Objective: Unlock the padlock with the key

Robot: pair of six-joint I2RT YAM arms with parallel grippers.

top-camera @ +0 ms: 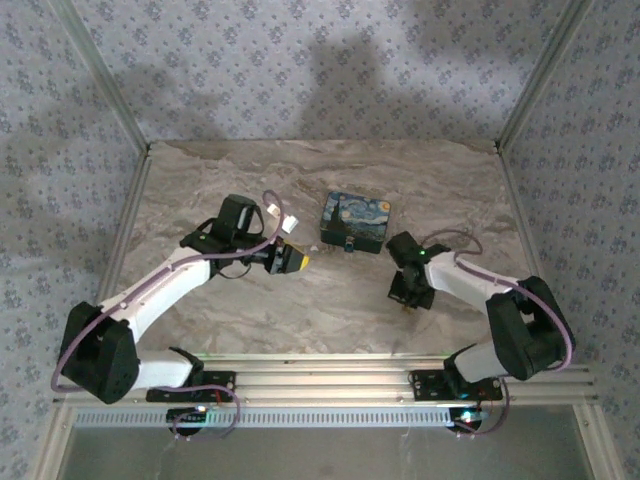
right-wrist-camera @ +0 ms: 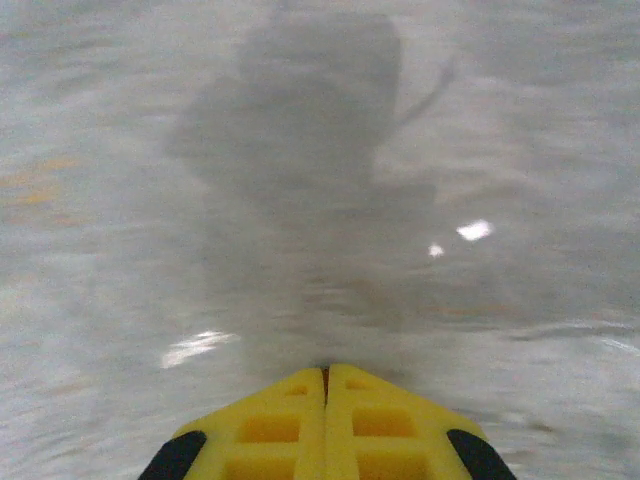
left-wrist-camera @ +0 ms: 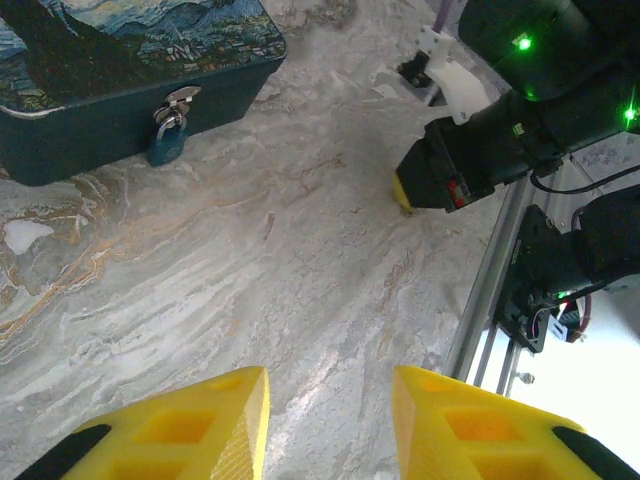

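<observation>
Marble tabletop [left-wrist-camera: 300,280], padlock [left-wrist-camera: 167,138] hanging on box [left-wrist-camera: 150,40] far ahead of spread left jaws, right jaws pressed together

1. Marbled beige-grey surface [top-camera: 330,310] noted, with glare spots seen on it.
2. Dark box with starry-night lid [top-camera: 355,218] found toward the far middle.
3. Floral-patterned walls [top-camera: 300,60] recorded behind, and an aluminium rail [top-camera: 330,378] along the near edge.

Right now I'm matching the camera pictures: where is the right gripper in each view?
Top external: right gripper right of centre, pointing down at the table.
Left wrist: right gripper upper right, yellow tip near the table.
Right wrist: right gripper bottom centre, shut.
Shared landmark: the marble table.
</observation>
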